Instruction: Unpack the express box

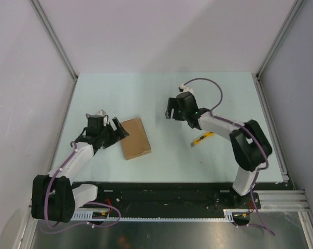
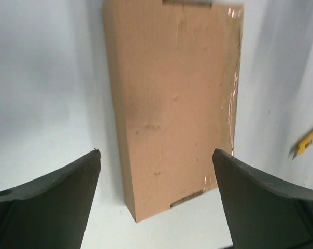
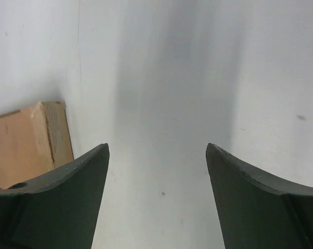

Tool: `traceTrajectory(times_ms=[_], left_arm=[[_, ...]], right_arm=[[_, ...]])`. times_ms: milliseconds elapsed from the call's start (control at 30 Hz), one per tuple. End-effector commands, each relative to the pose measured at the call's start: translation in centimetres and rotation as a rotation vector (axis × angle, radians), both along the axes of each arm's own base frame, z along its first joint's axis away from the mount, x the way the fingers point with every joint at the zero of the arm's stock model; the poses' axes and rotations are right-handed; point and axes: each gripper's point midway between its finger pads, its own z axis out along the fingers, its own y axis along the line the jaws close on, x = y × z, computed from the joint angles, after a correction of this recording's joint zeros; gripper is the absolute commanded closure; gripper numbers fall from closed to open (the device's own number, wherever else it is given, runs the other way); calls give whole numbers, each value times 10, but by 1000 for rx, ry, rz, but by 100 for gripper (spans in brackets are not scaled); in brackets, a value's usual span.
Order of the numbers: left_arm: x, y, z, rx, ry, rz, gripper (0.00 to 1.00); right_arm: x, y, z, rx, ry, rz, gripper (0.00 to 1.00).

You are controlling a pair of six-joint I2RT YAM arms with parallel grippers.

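The express box [image 1: 135, 137] is a flat brown cardboard box lying closed on the table left of centre. In the left wrist view the box [image 2: 172, 104] fills the middle, with clear tape along its right edge. My left gripper [image 1: 116, 130] is open just left of the box, its fingers apart at the box's near end [image 2: 156, 153]. My right gripper [image 1: 171, 109] is open and empty over bare table right of the box; a corner of the box shows at the left of its view [image 3: 27, 140].
A yellow-black utility knife [image 1: 202, 138] lies on the table under the right arm, also showing at the right edge of the left wrist view [image 2: 307, 142]. Grey walls with metal rails enclose the pale table [image 1: 146, 93].
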Motion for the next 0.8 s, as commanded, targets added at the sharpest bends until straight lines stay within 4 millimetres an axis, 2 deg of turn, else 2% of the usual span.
traceTrajectory(times_ms=[0,33,67,100,133,167,233,267,333,367,433,500,567,600,767], left_arm=[[37,30,46,126,-150,74,5],[46,37,59,139,-185,98,4],[51,42,66,151,-201,118,2],[60,52,78,177,-231,162,1],[65,63,85,194,-242,215,0],[69,69,89,199,-248,236,0],[81,73,108,205,-307,211,0],[84,77,114,223,-322,228,0],[91,85,129,260,-356,257,0],[93,95,134,267,-363,272,0],[95,92,141,260,-380,237,0],[94,89,140,247,-379,229,0],[95,79,137,208,-374,180,0],[94,75,135,197,-368,162,0],[88,46,123,100,-341,8,0]], right_arm=[[-5,-55,54,-70,-28,-201,20],[-8,-63,56,-77,-11,-222,19],[-14,-85,51,-122,31,-278,20],[-18,-94,57,-131,32,-294,20],[-24,-100,54,-151,46,-296,20],[-31,-117,52,-212,62,-348,15],[-39,-131,52,-239,80,-412,1],[-47,-143,47,-286,108,-447,0],[-56,-151,42,-282,153,-511,0],[-65,-161,36,-318,189,-553,0],[-73,-169,25,-344,232,-607,0],[-83,-183,16,-344,292,-707,0],[-88,-187,5,-338,347,-757,1],[-87,-194,1,-330,368,-791,2],[-86,-199,-12,-296,432,-834,5]])
